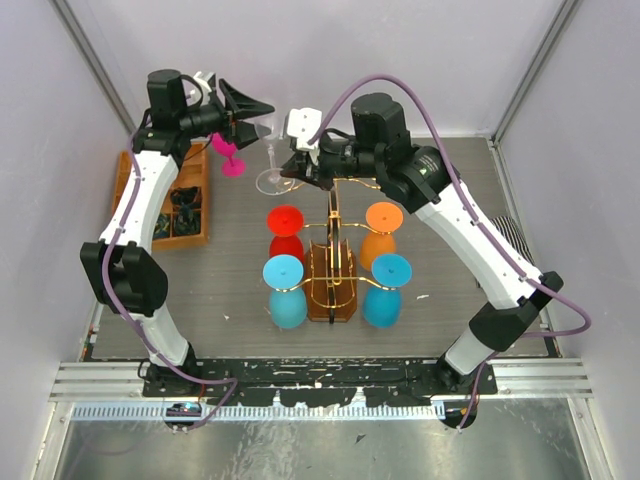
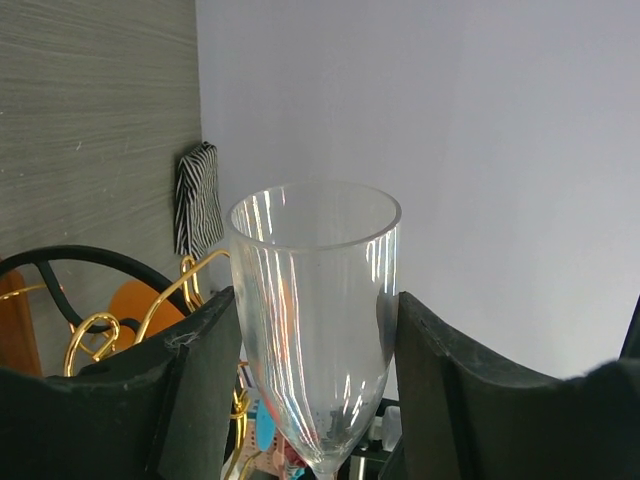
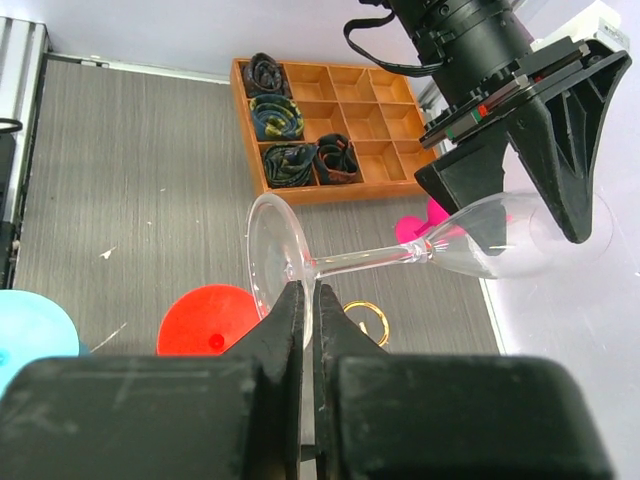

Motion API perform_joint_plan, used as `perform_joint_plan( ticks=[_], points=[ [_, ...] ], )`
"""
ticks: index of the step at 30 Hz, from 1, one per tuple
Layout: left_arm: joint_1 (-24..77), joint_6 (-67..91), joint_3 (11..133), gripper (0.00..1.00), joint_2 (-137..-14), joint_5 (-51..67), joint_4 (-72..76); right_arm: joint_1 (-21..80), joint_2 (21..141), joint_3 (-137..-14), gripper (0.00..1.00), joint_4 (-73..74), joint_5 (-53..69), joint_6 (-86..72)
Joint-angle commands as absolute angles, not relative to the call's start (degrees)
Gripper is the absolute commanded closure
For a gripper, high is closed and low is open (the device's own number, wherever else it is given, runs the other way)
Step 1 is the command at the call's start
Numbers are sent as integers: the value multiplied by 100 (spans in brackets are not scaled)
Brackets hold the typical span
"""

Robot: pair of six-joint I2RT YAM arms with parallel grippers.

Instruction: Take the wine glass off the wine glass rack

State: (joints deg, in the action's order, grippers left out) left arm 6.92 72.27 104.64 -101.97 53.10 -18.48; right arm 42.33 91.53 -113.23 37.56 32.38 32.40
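Top view: the clear stemmed wine glass (image 1: 271, 181) lies sideways, off the gold wire wine glass rack (image 1: 332, 275), just beyond its far end.

Left wrist: the left fingers (image 2: 200, 380) grip the bowl.

Right wrist: the right fingers (image 3: 292, 320) are clamped on the foot's rim, and the stem runs toward the left arm.

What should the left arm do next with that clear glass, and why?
Probably keep the left end effector closed firmly on the bowl of the glass as the right one lets go. Its fingers already grip the bowl. The right end effector still has a grip too, pinching the foot while the glass lies sideways in the air.
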Motion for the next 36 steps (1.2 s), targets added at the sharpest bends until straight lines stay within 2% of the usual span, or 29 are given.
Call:
perform_joint_plan(
  ticks=[1,4,6,8,10,15,19,26,33,36],
  points=[
    [691,7078,10490,52,-10260,5648,-1824,4263,9052,-11581,90,3461,3208,3222],
    [556,6730,10652,54,-10244,5507,-2237,4260,8926,-11411,67,3308,3008,3151],
    [411,6658,10687,54,-10172,5444,-2305,4263,8803,-11237,39,3105,2819,3018],
    [222,6661,10664,54,-10110,5424,-2299,4260,8679,-11071,27,2937,2667,2965],
    [0,6776,10557,54,-10037,5439,-2157,4263,8597,-10977,21,2845,2526,2932],
    [-659,6892,10329,55,-9835,5371,-1811,4254,8533,-10915,17,2851,2184,2892],
    [-1059,6237,10467,54,-9839,4972,-2151,4255,8484,-10764,16,2832,1917,2848],
    [-1059,4581,10625,55,-10027,3582,-2677,4256,8451,-10482,15,2819,1683,2854],
    [-697,3191,9550,56,-9672,2321,-1899,4208,8464,-10288,14,2824,1513,2874],
    [-474,2807,8825,53,-9461,1695,-1247,4194,8444,-10189,14,2825,1504,2847]
  ],
)
